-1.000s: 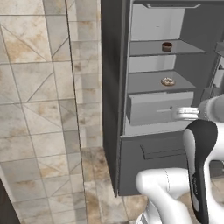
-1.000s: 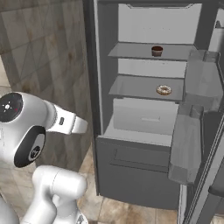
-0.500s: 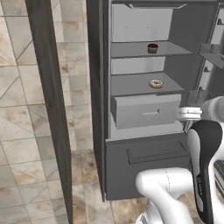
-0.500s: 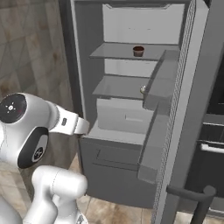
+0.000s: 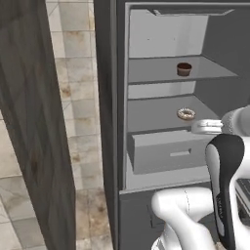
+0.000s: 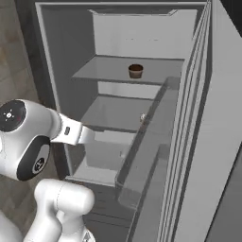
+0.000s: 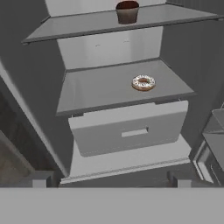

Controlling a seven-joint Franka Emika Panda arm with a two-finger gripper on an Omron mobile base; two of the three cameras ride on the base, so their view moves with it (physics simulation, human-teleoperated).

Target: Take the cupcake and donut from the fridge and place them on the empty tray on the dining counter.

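Note:
The fridge point(image 5: 110, 97) stands open, showing light grey shelves. The dark brown cupcake point(image 5: 184, 69) point(image 6: 135, 71) point(image 7: 127, 11) sits on the upper shelf. One shelf below lies the iced donut point(image 5: 186, 114) point(image 7: 143, 82), half hidden behind the door's bin in the right base view point(image 6: 142, 117). My gripper point(image 7: 108, 180) is open and empty. It hangs in front of the fridge at about drawer height, well short of both pastries. The tray and the dining counter are out of view.
A closed grey drawer point(image 7: 131, 129) point(image 5: 166, 151) juts out under the donut's shelf. The fridge door point(image 6: 208, 142), with its shelf bins, stands open close on the right. A wood-grain panel point(image 5: 34, 122) rises at the left over tiled floor.
The base has driven, so the whole scene has shifted and the fridge interior is now nearer and more central. Cupcake and donut rest where they were. The gripper stays open.

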